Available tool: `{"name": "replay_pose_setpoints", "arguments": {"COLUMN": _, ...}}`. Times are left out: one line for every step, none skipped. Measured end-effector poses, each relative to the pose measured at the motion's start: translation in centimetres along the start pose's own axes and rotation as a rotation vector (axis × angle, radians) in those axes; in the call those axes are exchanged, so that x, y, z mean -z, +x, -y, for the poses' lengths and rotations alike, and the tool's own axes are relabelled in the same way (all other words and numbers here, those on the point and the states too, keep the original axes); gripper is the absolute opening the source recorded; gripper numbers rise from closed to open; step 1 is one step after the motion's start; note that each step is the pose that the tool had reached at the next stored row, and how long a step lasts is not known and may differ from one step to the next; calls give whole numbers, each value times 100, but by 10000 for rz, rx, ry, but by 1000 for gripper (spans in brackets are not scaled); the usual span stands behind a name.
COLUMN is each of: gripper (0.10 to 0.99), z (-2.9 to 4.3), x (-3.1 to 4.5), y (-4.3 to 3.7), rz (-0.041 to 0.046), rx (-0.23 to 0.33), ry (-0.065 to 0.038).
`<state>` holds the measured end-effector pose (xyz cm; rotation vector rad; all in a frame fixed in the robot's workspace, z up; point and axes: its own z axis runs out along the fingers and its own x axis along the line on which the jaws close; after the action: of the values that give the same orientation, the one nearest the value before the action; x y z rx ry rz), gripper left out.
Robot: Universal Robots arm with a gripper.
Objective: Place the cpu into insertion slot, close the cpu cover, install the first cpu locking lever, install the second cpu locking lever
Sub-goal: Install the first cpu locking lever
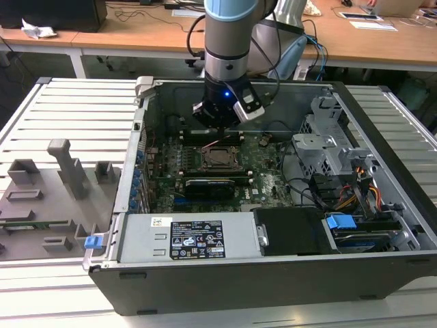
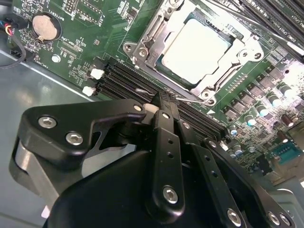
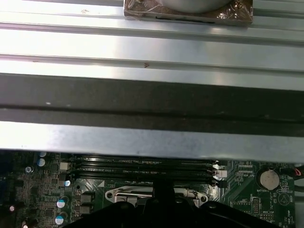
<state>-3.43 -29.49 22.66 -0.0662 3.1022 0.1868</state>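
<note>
Now the gripper (image 2: pixel 167 102), jaws pinched narrow on nothing, hovers just beside the cpu cover (image 2: pixel 153 29), closed over the cpu (image 2: pixel 195 50).

The hand (image 2: pixel 164 102) hangs just above memory slots (image 2: pixel 142 83), the covered insertion slot (image 2: pixel 194 50) unobstructed beside.

One cpu (image 2: pixel 195 51); one cpu cover (image 2: pixel 240 45); perhaps four memory slots (image 3: pixel 142 167).

Exterior high, wide — wrists close
</note>
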Motion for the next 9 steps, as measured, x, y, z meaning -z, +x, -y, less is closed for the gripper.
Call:
{"name": "replay_pose_setpoints", "arguments": {"gripper": 106, "z": 0, "x": -1, "y": -4, "rz": 1, "rx": 0, "ry": 0}}
{"name": "replay_pose_setpoints", "arguments": {"gripper": 106, "z": 1, "x": -2, "y": -9, "rz": 0, "rx": 0, "ry": 0}}
{"name": "replay_pose_setpoints", "arguments": {"gripper": 106, "z": 1, "x": -4, "y": -15, "rz": 0, "rx": 0, "ry": -1}}
{"name": "replay_pose_setpoints", "arguments": {"gripper": 106, "z": 2, "x": -5, "y": -22, "rz": 0, "rx": 1, "ry": -1}}
{"name": "replay_pose_setpoints", "arguments": {"gripper": 106, "z": 2, "x": -6, "y": -29, "rz": 1, "rx": 0, "ry": -1}}
{"name": "replay_pose_setpoints", "arguments": {"gripper": 106, "z": 2, "x": -6, "y": -34, "rz": 1, "rx": 0, "ry": -1}}
{"name": "replay_pose_setpoints", "arguments": {"gripper": 106, "z": 3, "x": -7, "y": -39, "rz": 1, "rx": 1, "ry": -1}}
{"name": "replay_pose_setpoints", "arguments": {"gripper": 106, "z": 3, "x": -7, "y": -43, "rz": 1, "rx": 1, "ry": 0}}
{"name": "replay_pose_setpoints", "arguments": {"gripper": 106, "z": 3, "x": -8, "y": -51, "rz": 0, "rx": 0, "ry": 1}}
